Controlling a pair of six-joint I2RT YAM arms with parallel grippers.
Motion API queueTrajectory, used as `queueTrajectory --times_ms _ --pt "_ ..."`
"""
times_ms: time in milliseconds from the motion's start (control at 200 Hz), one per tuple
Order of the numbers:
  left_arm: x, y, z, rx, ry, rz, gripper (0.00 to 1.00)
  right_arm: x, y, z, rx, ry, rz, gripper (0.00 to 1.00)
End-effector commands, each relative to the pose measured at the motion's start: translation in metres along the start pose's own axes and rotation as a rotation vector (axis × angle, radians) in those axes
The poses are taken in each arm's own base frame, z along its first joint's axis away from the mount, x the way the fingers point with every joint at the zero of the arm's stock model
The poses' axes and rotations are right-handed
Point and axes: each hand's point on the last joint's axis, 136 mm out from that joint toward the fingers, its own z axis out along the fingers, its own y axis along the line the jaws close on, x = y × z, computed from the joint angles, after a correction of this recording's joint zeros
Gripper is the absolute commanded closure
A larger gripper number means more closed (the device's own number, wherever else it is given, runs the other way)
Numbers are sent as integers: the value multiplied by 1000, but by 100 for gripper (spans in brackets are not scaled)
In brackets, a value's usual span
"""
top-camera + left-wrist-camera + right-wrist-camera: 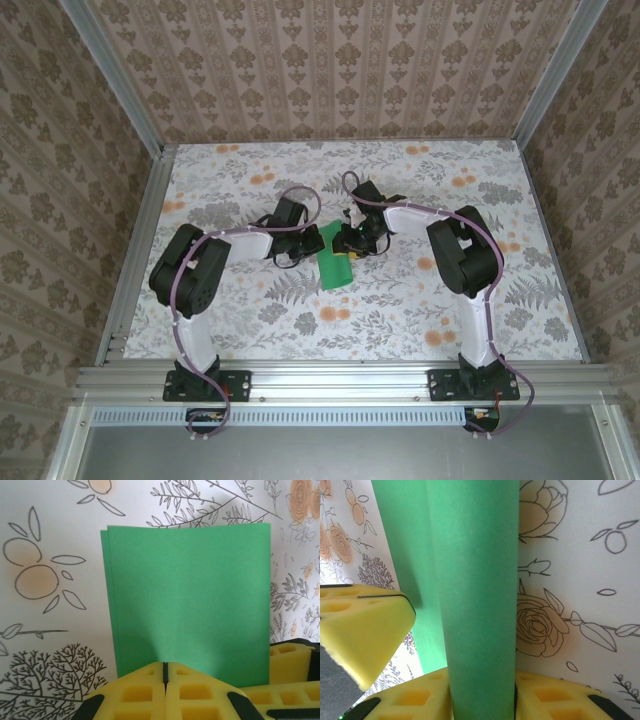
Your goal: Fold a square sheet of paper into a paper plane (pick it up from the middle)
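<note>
**Folded green sheet at table centre, a gripper on either side**

Just left of table [400,320] centre: left gripper [165,669]. Jaws fully closed, yellow pads face to face, only a dark seam between them. Tips sit at the near edge of the square sheet of paper [190,600]. That edge is hidden behind the pads, so I cannot tell whether they press on it or only meet it.

Table centre: the sheet, bright green, lying on the floral print. It is doubled over, with a second layer showing as a thin strip along one long side. From above it reads as a narrow oblong between the two wrists.

Just right of table centre: right gripper [482,682]. Jaws part-way apart, a green band filling the gap between its pads. The sheet's straight edge runs along the inner face of one pad. I cannot tell whether the pads pinch the paper or merely straddle it. In the left wrist view these pads [292,657] sit just beside the sheet's near corner
</note>
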Motion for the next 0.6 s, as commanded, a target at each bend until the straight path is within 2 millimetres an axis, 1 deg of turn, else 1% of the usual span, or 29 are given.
queueTrajectory --times_ms 0,270,490,595 --pt "4 3 5 -20 27 1 94 30 -83 36 281 89 65 66" --pt "10 15 9 -64 46 -22 97 29 -82 37 278 88 69 66" --pt "16 29 10 -109 49 -49 99 25 -72 30 257 74 59 65" --pt "20 35 10 -132 58 -55 99 19 -59 20 218 51 52 61"
